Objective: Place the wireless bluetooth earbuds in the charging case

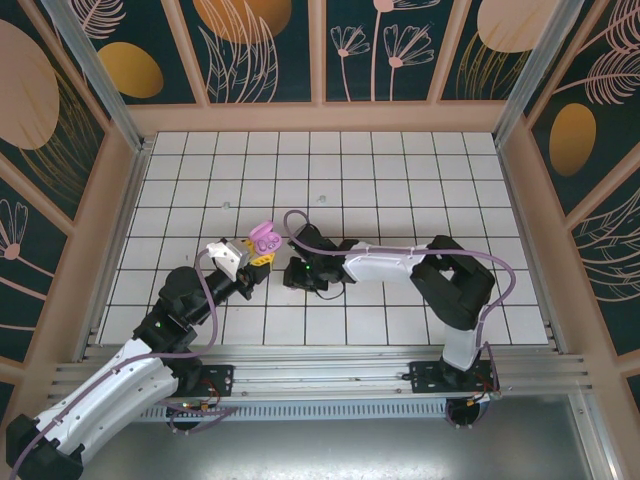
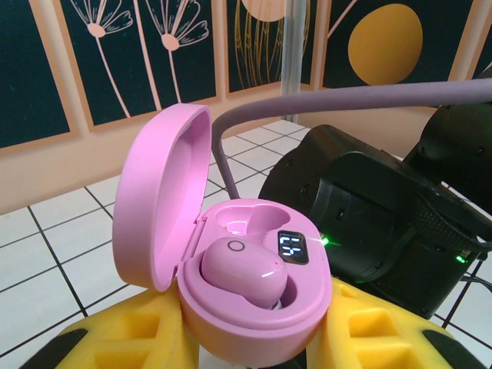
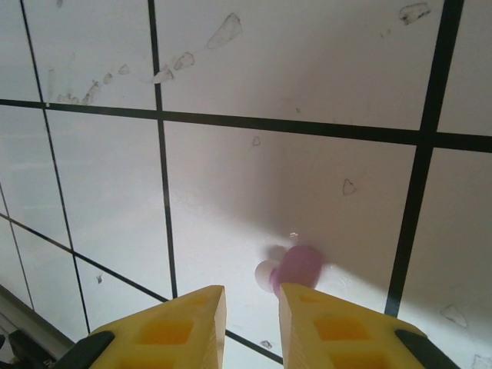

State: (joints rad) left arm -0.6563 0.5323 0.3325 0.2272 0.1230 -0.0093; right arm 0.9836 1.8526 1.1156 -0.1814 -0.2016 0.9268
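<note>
So the left gripper [image 2: 254, 342] has its yellow fingers [image 2: 131, 338] clamped on either side of a pink oval plastic charging case [image 2: 157, 200]. It holds the case off the white tiled table [image 3: 307, 77] with the lid flipped up and open. One glossy pink pebble-shaped earbud [image 2: 242, 269] is sitting in the near socket. The far socket [image 2: 246, 219] looks empty, and the little display [image 2: 292, 247] between them is lit.

The other one, a small pink-purple earbud [image 3: 298, 265], is lying loose on a tile. In the right wrist view it's a bit blurry, with a paler end pointing left. It sits just past the tips of the right gripper [image 3: 252, 296], right in front of the right-hand yellow finger [image 3: 338, 327] rather than in line with the gap. I honestly can't tell whether that fingertip is touching it.

The right gripper's jaws are only a narrow slot apart and there's nothing between them, so it isn't holding anything.

From the top camera, the right gripper [image 1: 298, 272] is down at the table just beside the left gripper [image 1: 255, 252] and the case [image 1: 263, 238], near the middle of the tiles.
</note>
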